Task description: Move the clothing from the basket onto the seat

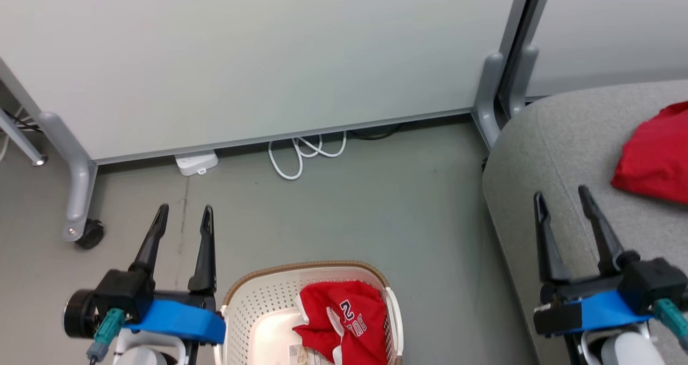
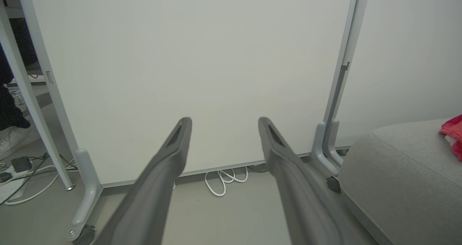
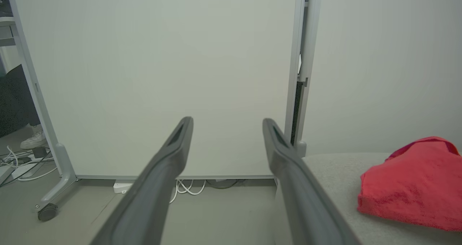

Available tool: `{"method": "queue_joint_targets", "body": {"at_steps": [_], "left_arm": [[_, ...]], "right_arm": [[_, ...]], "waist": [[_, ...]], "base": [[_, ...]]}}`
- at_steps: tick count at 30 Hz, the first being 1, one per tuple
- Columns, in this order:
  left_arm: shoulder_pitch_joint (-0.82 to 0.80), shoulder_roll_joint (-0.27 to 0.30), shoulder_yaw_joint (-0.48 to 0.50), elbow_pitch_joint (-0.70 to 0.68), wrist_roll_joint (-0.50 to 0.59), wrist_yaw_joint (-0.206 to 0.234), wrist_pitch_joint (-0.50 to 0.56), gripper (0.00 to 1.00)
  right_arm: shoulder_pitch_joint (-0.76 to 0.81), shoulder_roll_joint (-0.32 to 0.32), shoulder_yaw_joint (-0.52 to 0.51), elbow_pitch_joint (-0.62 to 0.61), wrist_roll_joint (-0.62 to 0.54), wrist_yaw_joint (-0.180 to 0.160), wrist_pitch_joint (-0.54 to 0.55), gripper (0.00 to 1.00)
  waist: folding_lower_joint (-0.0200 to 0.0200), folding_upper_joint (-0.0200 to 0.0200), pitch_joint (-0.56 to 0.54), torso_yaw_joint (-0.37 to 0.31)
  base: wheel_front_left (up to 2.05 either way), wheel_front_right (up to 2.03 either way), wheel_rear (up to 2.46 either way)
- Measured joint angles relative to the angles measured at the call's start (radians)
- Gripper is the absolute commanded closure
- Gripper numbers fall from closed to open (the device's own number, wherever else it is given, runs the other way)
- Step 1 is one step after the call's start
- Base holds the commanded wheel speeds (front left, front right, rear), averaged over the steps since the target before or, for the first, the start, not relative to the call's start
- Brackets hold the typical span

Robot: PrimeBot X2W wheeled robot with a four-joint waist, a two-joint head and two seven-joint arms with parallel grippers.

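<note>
Clothing (image 1: 344, 319) in basket (image 1: 252, 306), cut off below.

White partition panel (image 1: 269, 58) stands on grey caster legs (image 1: 79, 187) over a grey floor (image 1: 408, 214). Below its bottom edge: a looped white cable (image 1: 301, 158) and a white box (image 1: 196, 163). A second panel (image 1: 607, 26) adjoins its right side.
</note>
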Motion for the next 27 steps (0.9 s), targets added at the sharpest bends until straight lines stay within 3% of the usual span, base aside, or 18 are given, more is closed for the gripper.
{"method": "queue_joint_targets", "body": {"at_steps": [15, 27], "left_arm": [[0.11, -0.09, 0.129, 0.034, 0.09, -0.092, 0.0, 0.0], [0.081, -0.116, 0.147, 0.062, 0.139, -0.14, 0.0, 0.0]], "right_arm": [[0.122, 0.053, 0.001, 0.035, -0.003, 0.0, 0.0, 0.0], [0.114, 0.056, 0.002, 0.037, -0.007, 0.0, 0.0, 0.0]], "waist": [[0.0001, 0.0, -0.053, 0.024], [0.0002, 0.0, -0.028, 0.02]], "base": [[0.0, 0.0, 0.0], [0.0, 0.0, 0.0]]}}
